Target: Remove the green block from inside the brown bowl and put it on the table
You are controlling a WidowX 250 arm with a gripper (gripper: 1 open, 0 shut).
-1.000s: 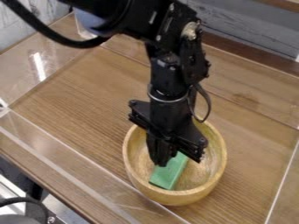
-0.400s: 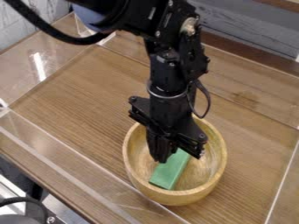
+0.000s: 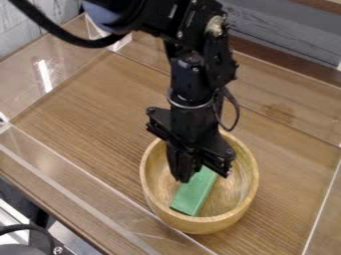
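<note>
The brown bowl (image 3: 234, 204) sits on the table (image 3: 94, 110) at the front right. Inside it the green block (image 3: 193, 195) lies tilted, its lower end on the bowl's floor and its upper end below my fingertips. My gripper (image 3: 200, 171) points straight down into the bowl from the black arm. Its fingers are shut above the block's upper end, which they partly hide.
Clear acrylic walls (image 3: 54, 164) run along the table's edges, one close to the bowl at the front. Bare wood-grain tabletop stretches to the left of the bowl and behind it.
</note>
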